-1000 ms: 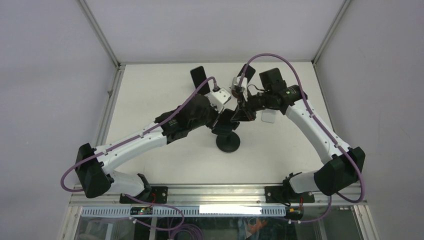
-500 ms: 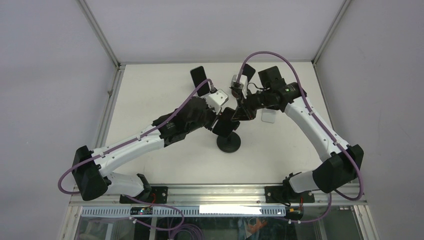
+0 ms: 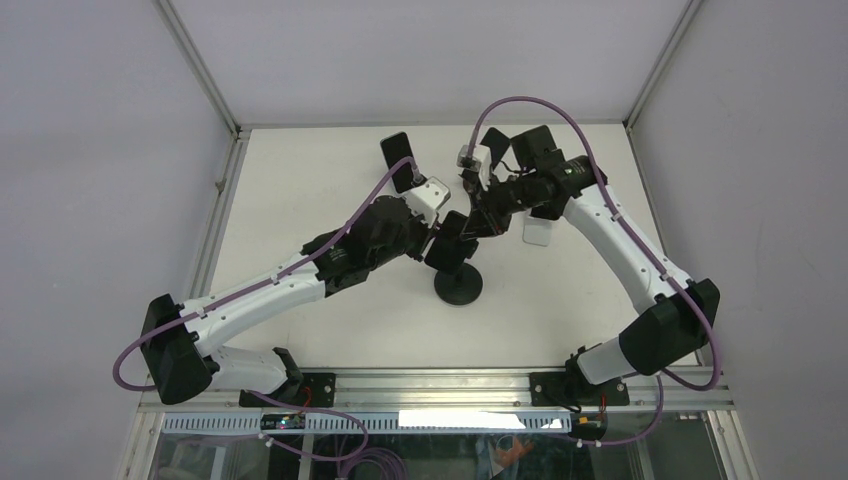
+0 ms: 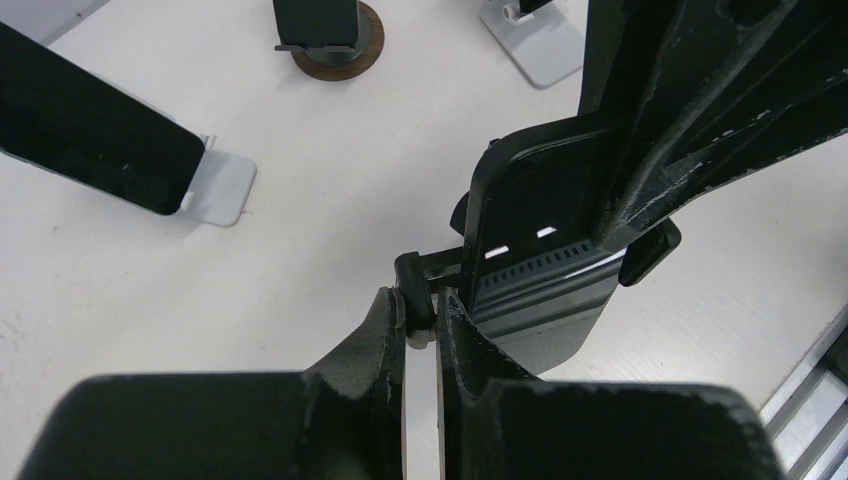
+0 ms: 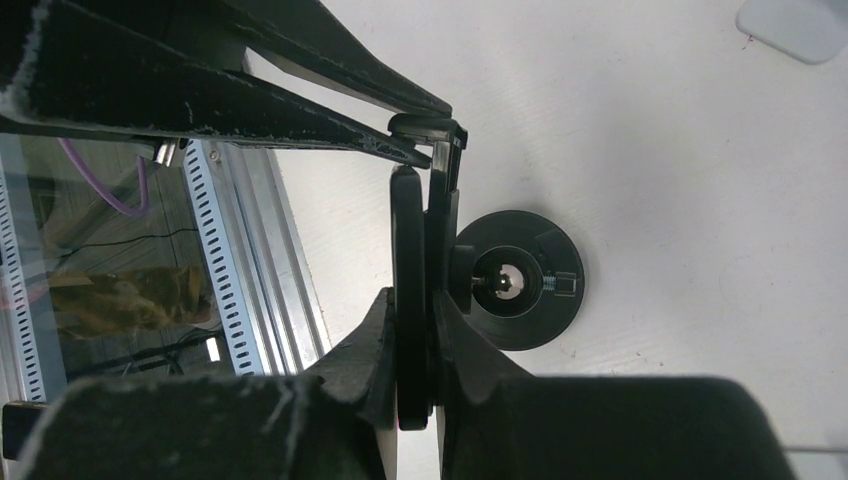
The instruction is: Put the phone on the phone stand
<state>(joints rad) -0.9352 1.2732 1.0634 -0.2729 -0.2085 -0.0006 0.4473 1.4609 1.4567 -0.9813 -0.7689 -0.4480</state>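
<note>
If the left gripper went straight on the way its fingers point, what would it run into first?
The left gripper is pinched on the lip of the phone stand, so that is first in line. Right behind it stands the phone, held by the right gripper; the depth between them is unclear.

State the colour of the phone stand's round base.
Black; the round base shows best in right wrist view.

The white table (image 3: 330, 330) carries a black phone stand (image 3: 458, 287) on a round foot near its middle, with a white stand (image 3: 537, 233) close by on its right. Toward the back left, a dark phone (image 3: 400, 158) leans on a small white base (image 4: 222, 185). Near the back edge, a brown-footed stand (image 4: 335, 45) props up another dark device.
</note>
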